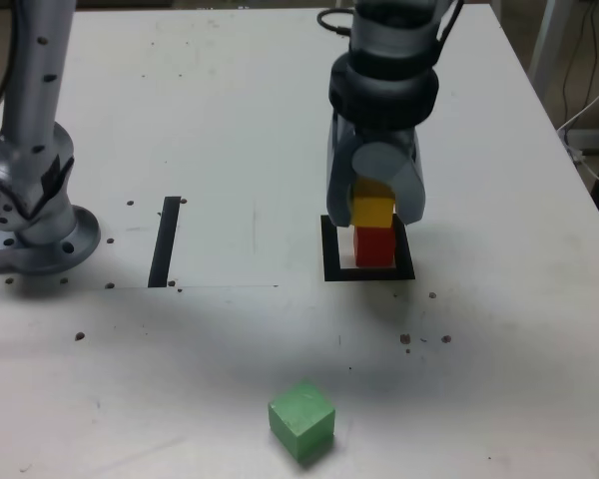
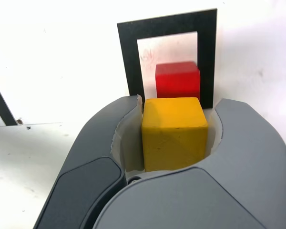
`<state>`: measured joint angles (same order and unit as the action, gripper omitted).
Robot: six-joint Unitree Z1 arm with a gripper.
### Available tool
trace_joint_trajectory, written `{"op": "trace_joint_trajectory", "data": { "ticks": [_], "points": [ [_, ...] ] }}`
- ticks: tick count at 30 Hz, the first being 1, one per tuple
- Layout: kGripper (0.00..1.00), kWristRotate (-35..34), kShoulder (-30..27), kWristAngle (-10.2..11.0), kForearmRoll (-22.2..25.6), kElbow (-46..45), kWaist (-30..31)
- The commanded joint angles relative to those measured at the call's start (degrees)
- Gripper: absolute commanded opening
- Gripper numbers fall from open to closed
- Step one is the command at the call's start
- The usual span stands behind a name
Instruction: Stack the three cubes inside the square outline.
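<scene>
Square outline: one, flat on the white table, black border, pale centre. Contents: one red cube, resting inside the border, set toward the exterior view's right side of the opening; pale surface shows beside it on the exterior view's left.

Yellow cube: one, clamped between the two fingers of the gripper, a finger against either side. In the exterior view it appears directly above the red cube, overlapping it; whether the two touch cannot be told.

Green cube: one, on the table outside the outline, well apart from it, nearer the exterior view's bottom edge, a corner turned toward the camera.

Black strip: one, narrow and straight, on the table to the exterior view's left of the outline; holds nothing.

Obscured: part of the outline's far side, behind the gripper in the exterior view; the upper portion of the yellow cube there, shaded by the fingers; the lower part of the red cube in the wrist view, behind the yellow one. Cut off: the arm, at the exterior view's top edge.
</scene>
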<state>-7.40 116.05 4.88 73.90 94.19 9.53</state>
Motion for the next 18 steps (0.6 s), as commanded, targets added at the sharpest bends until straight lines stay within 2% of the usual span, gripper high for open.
{"op": "trace_joint_trajectory", "data": {
  "ticks": [1,10,18],
  "points": [
    [0.17,-0.2,0.6,-0.1,-0.6,-0.4,-0.2],
    [0.17,0.0,1.6,-0.5,-3.4,-1.3,-0.4],
    [0.19,0.0,2.0,0.4,-3.7,-1.4,-1.0]
  ]
}}
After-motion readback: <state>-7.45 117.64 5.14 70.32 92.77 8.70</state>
